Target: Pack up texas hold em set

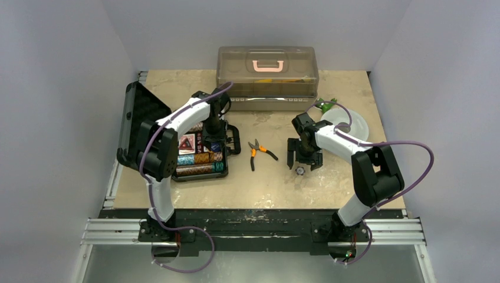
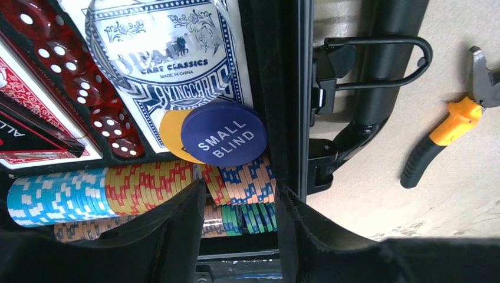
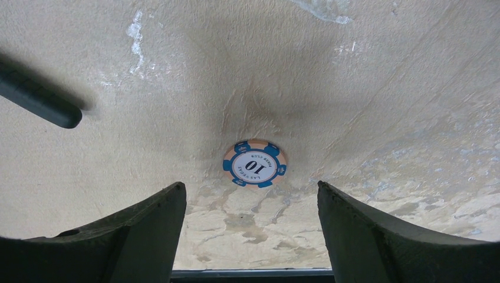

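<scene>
Two dark fingers [image 3: 147, 236] of the right gripper [image 3: 249, 186] stand wide apart and hold nothing; one loose chip [image 3: 255, 163] marked 10 lies flat on the desk [image 1: 265, 188] just beyond the gap between them. One open black case [image 1: 134, 118] sits at the left of the desk, lid raised on its left side and carry handle facing right. The left gripper [image 2: 240, 194] hangs over the case's right end with fingers parted and a short stack of chips between them. Inside the case: two card decks, one blue-and-white [image 2: 171, 59] and one red [image 2: 35, 106]; five red dice [image 2: 79, 85] can be counted in a row between the decks; one dark-blue SMALL BLIND disc [image 2: 224, 134] overlaps one yellow disc [image 2: 171, 132]; three chip rows [image 2: 88, 188] are visible, on edge, in blue, red, orange and green bands. One pair of orange-handled pliers [image 1: 257, 152] lies between the case and the loose chip, touching neither. One translucent brown box [image 1: 268, 76] with a pink handle stands at the far edge. In the top view the left arm [image 1: 177, 121] hides part of the case's contents.
</scene>
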You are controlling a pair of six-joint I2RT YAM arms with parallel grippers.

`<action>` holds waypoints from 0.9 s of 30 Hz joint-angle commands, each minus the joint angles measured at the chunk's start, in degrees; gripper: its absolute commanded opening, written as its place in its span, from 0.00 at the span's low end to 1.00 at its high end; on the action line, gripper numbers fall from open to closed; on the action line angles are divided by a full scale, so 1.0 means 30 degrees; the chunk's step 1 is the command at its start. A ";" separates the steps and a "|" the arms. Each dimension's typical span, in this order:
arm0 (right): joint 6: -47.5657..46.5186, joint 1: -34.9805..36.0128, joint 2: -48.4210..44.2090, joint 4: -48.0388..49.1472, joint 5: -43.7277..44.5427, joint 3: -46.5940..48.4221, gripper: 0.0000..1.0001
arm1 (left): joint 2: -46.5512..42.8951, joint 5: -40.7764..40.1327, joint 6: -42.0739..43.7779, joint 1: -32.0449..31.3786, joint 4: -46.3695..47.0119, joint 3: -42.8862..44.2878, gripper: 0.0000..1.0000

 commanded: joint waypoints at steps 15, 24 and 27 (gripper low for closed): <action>-0.0052 0.0077 -0.0412 0.0031 0.0061 0.0106 0.79 | 0.0358 -0.0781 0.1353 -0.0118 -0.0778 -0.0113 0.47; 0.0037 0.0080 -0.0410 0.0114 0.0061 -0.0029 0.79 | -0.1032 -0.2295 0.2156 0.0234 -0.0841 -0.1508 0.45; 0.0098 0.0060 -0.0363 0.0141 -0.0048 -0.0046 0.79 | -0.1264 -0.2470 0.2190 0.0524 -0.0794 -0.1853 0.45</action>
